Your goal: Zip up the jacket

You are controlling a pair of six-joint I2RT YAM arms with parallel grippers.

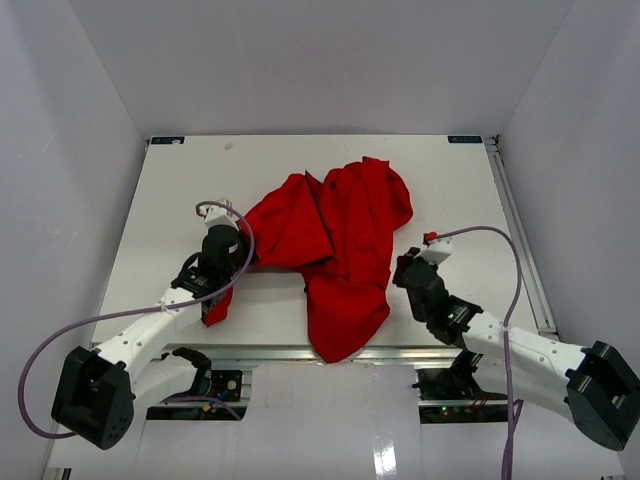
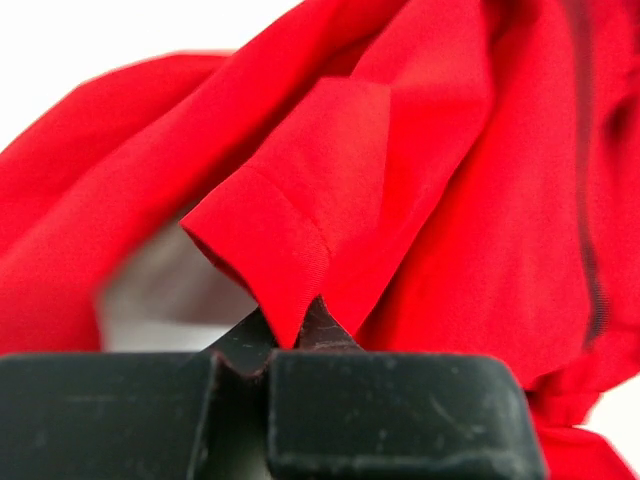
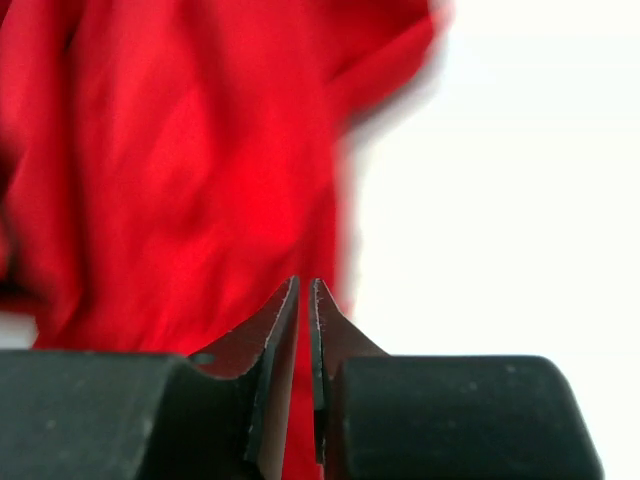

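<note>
The red jacket [image 1: 340, 230] lies crumpled on the middle of the white table [image 1: 450, 190], and its lower part hangs over the near edge. My left gripper [image 1: 232, 272] is at the jacket's left side, shut on a hemmed edge of the fabric [image 2: 270, 250] that rises from between its fingertips [image 2: 290, 335]. My right gripper [image 1: 400, 268] is at the jacket's right edge, its jaws drawn together to a thin slit [image 3: 305, 290] with red cloth [image 3: 180, 160] showing in it. A dark seam line [image 2: 590, 200] runs down the cloth. The zipper itself I cannot make out.
A metal rail [image 1: 520, 230] runs along the table's right edge. White walls enclose the table on the left, back and right. Purple cables [image 1: 120, 320] loop from both arms near the front edge.
</note>
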